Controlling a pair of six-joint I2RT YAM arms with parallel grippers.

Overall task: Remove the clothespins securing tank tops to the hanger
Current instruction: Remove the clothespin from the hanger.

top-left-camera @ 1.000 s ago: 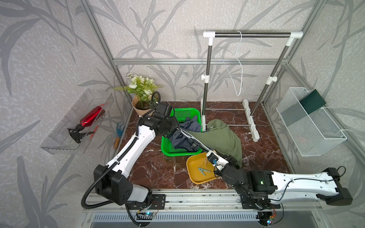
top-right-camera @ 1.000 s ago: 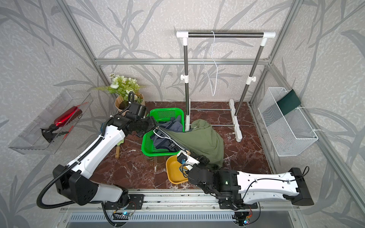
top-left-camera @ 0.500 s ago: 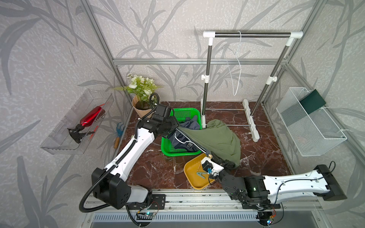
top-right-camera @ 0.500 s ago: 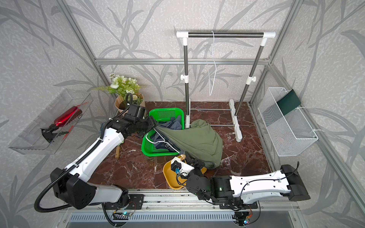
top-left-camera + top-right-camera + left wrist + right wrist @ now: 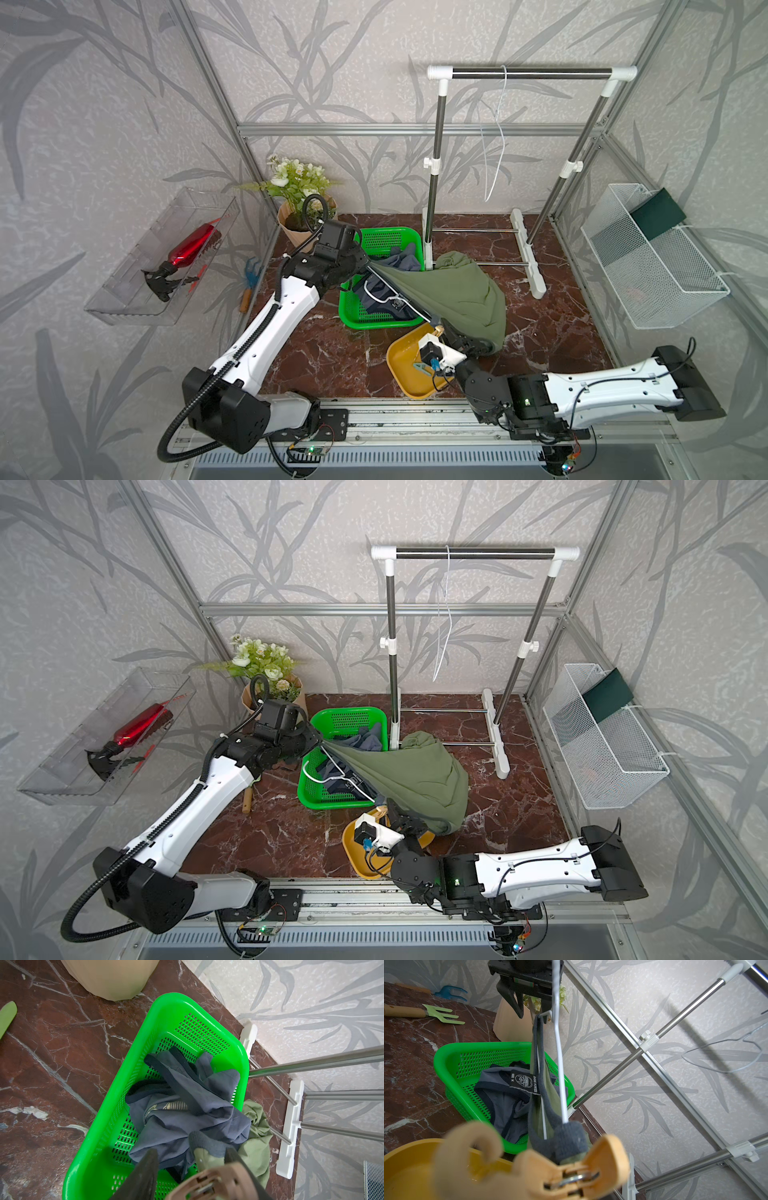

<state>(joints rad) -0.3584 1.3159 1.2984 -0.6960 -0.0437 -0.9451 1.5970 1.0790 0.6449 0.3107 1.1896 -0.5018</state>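
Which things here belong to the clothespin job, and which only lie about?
Job: olive green tank top, slate-blue tank top, white wire hanger, tan plastic clothespin, teal plastic clothespin, yellow plastic tray.
Lying about: red spray bottle, potted flowers, wooden-handled garden fork, white mesh basket.

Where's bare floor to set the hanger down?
Bare marble between the rack foot, wire basket and olive top; also between the left arm and yellow dish. Crowded around the green basket, dish and top.
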